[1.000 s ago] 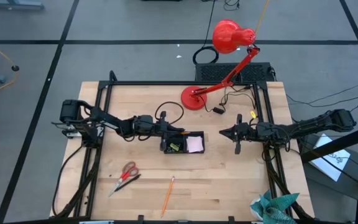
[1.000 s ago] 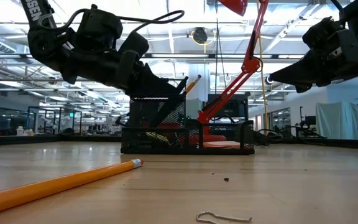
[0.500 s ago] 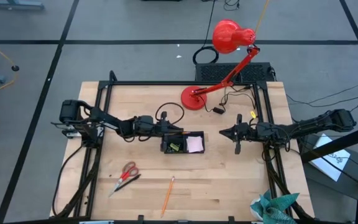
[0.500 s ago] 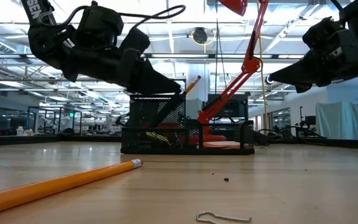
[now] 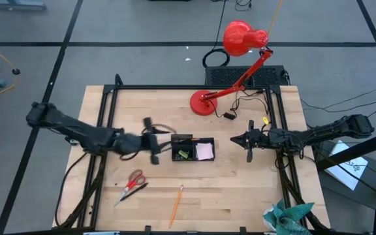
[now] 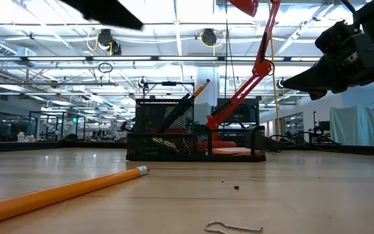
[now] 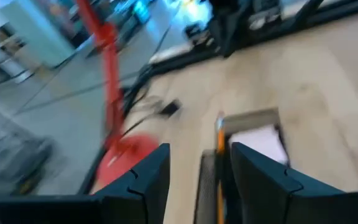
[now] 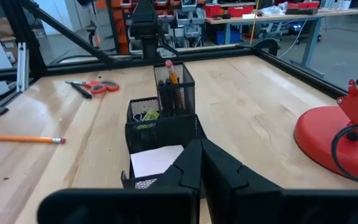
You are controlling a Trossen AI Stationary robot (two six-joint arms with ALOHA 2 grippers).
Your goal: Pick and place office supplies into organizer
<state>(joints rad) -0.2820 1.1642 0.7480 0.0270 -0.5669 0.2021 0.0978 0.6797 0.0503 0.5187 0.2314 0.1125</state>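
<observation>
The black mesh organizer (image 5: pixel 192 149) stands mid-table with a pink sticky-note pad (image 8: pixel 157 160) in its low tray. Dark pens and an orange pencil (image 6: pixel 200 88) lean in its tall cup (image 8: pixel 173 87). My left gripper (image 5: pixel 155 146) hangs open just left of the organizer, above the table. In its wrist view the open fingers (image 7: pixel 148 180) frame the organizer from a distance. Red-handled scissors (image 5: pixel 133 182) and another orange pencil (image 5: pixel 176 204) lie flat near the front edge. My right gripper (image 5: pixel 241 140) waits shut to the organizer's right.
A red desk lamp stands by its base (image 5: pixel 203 103) at the far side, its cable running to a black box (image 5: pixel 247 76). A paper clip (image 6: pixel 232 227) lies on the near wood. A teal cloth (image 5: pixel 286 219) sits at the front right corner.
My left gripper has let go of the orange pencil, which stays leaning in the organizer's cup. The gripper has then risen and drawn back quickly toward the table's left edge, clear of the organizer. The right arm has kept still.
</observation>
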